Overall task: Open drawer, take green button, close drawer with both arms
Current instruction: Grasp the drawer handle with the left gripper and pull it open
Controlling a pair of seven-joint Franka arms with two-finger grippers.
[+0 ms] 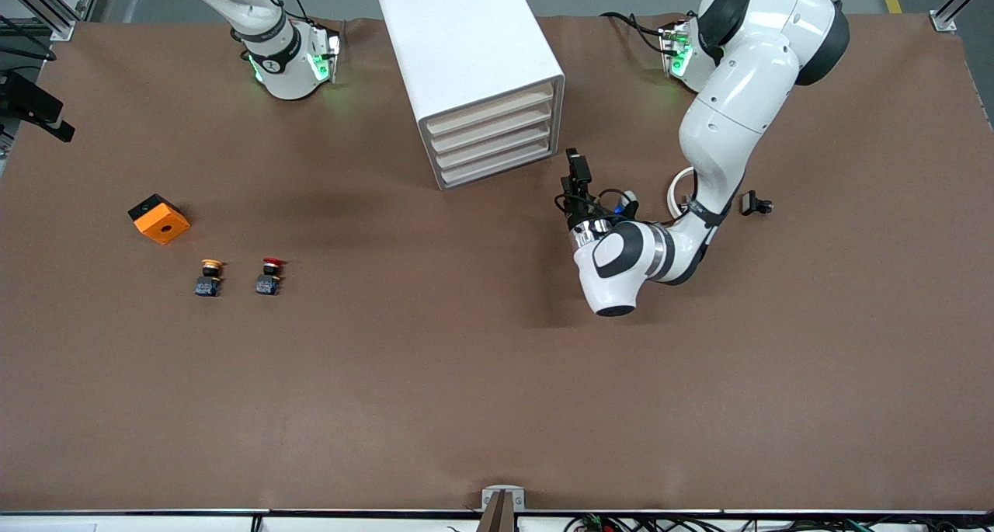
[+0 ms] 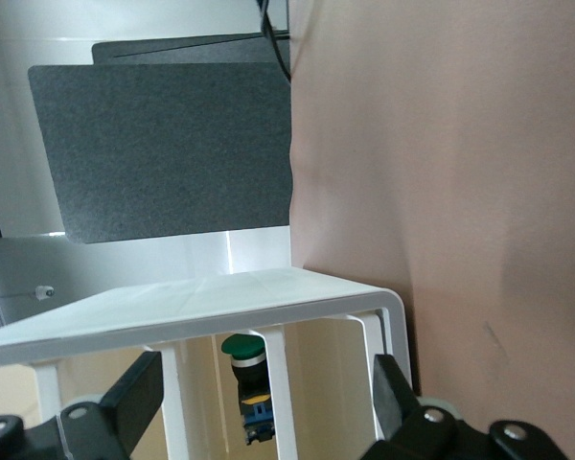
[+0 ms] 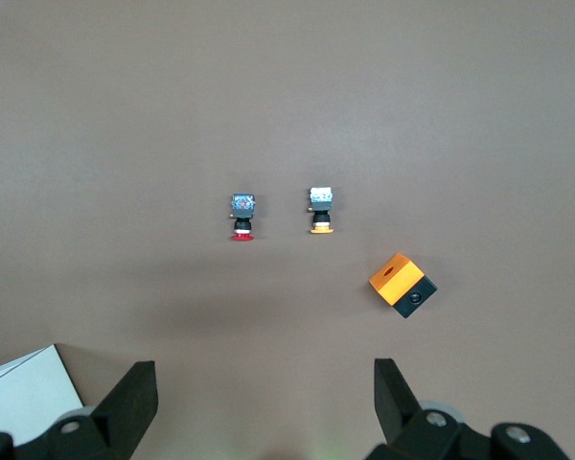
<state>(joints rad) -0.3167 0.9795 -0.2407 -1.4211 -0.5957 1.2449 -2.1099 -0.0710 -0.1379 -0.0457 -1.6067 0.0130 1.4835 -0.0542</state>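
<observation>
The left gripper (image 1: 575,161), jaws open, sits by the cabinet (image 1: 470,71) front with its compartments open; next comes reaching in to grasp the visible button; the right gripper (image 3: 259,407) waits open.

My fingers (image 2: 132,402) are matte black, and between them the cabinet (image 2: 220,307) shows beige compartments with white dividers around a button (image 2: 242,347) with a green cap over a black, yellow and blue body. My arms (image 1: 730,105) are glossy white with black rings. The tabletop (image 1: 497,377) is flat brown, and the compartments are beige.
</observation>
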